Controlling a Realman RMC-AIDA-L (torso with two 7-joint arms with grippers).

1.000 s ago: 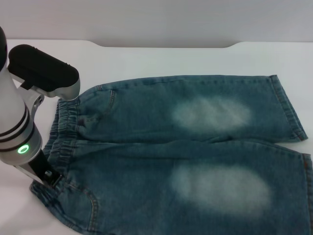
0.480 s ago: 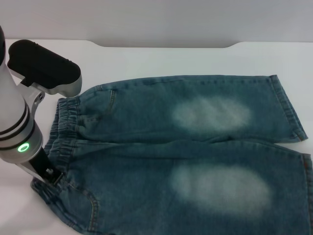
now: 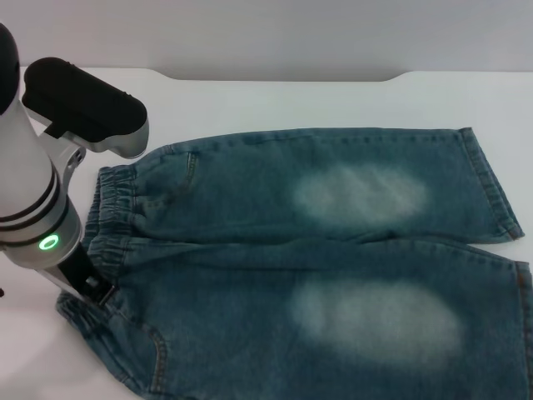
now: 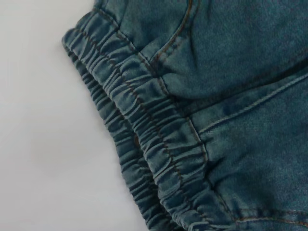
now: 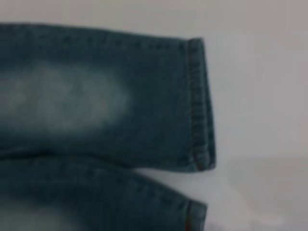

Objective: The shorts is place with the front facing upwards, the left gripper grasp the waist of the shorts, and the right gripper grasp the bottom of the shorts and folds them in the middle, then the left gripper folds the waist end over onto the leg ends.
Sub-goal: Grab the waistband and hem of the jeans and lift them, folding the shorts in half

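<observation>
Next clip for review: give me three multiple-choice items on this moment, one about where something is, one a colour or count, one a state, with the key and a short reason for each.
1. Where is the left gripper?
A. At the waist of the shorts
B. At the leg ends
C. Above the pale thigh patches

2. What colour is the ring light on the left arm?
A. Blue
B. Red
C. Green

3. How do the shorts lie?
A. Folded in half
B. Spread flat and unfolded
C. Lifted clear of the table

Key: 1 A, the head view shows the arm reaching the ruffled waistband, and the left wrist view looks onto that elastic. 2 C, the ring glows green. 3 B, both legs lie side by side at full length on the white table.

The right gripper is not in the head view.
</observation>
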